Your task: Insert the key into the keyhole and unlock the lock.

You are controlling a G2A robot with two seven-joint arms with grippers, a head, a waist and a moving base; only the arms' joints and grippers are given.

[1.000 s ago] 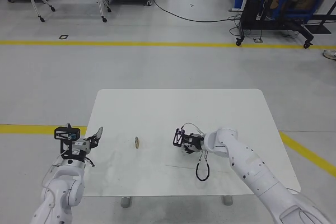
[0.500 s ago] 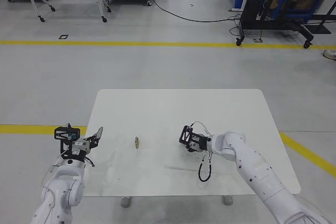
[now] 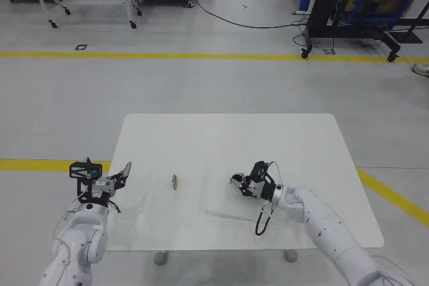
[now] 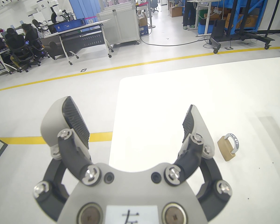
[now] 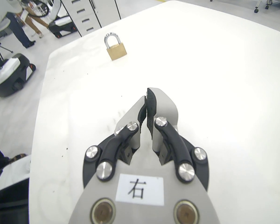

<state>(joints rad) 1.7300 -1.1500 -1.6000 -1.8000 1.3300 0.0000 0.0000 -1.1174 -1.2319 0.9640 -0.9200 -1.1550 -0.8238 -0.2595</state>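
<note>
Your left gripper [image 3: 126, 170] hangs just off the table's [image 3: 272, 136] left edge, over the floor, and in your left wrist view its two ribbed pads [image 4: 75, 120] stand wide apart with nothing between them. The brass padlock [image 3: 174, 181] sits on the white tabletop between your two grippers, somewhat nearer the left one and apart from both. From above you see it as a thin sliver. From your left wrist it lies just past the gripper's far finger, its silver shackle [image 4: 232, 139] turned away from the table edge. From your right wrist the padlock [image 5: 115, 47] shows its broad brass face with the shackle arching over it, well ahead of the fingertips and near the table's far rounded corner. Your right gripper [image 3: 237, 180] is low over the middle of the table, pointing toward the padlock. In its own wrist view the right gripper [image 5: 146, 95] has its pads pressed together at the tips, leaving no gap. You cannot make out a key between them from any view, so whether it holds one cannot be told. A yellow floor line [image 3: 200, 55] runs across beyond the table.
</note>
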